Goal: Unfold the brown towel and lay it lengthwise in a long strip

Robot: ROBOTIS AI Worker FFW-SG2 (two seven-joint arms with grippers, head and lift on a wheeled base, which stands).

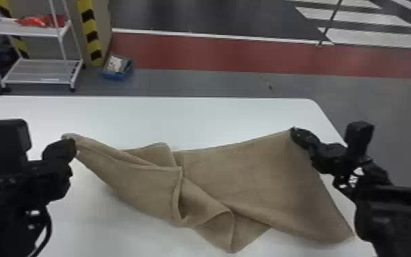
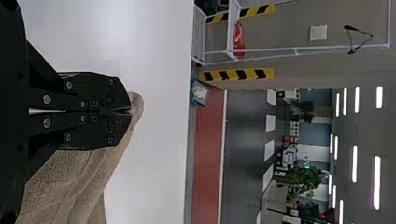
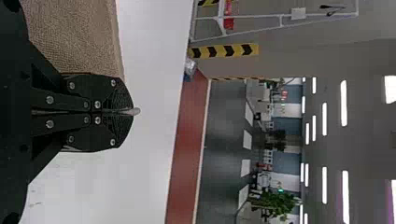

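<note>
A white shelf cart [image 1: 30, 32] stands near a striped pillar [image 1: 90, 32], a blue box [image 1: 116, 68] beside it.

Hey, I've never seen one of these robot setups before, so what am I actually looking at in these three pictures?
You're seeing a robot with two black arms, each ending in a gripper with two flat fingers. The head view looks forward and down from its head, over a white table. The other two come from cameras on its wrists and are turned sideways, so the room seems to lie on its side.

The left gripper is pinched on one end of a brown towel; the right gripper is pinched on a far corner of it. Between them, the towel is folded over itself in the middle. Beyond the table, at the robot's left, stands a white shelf cart.
</note>
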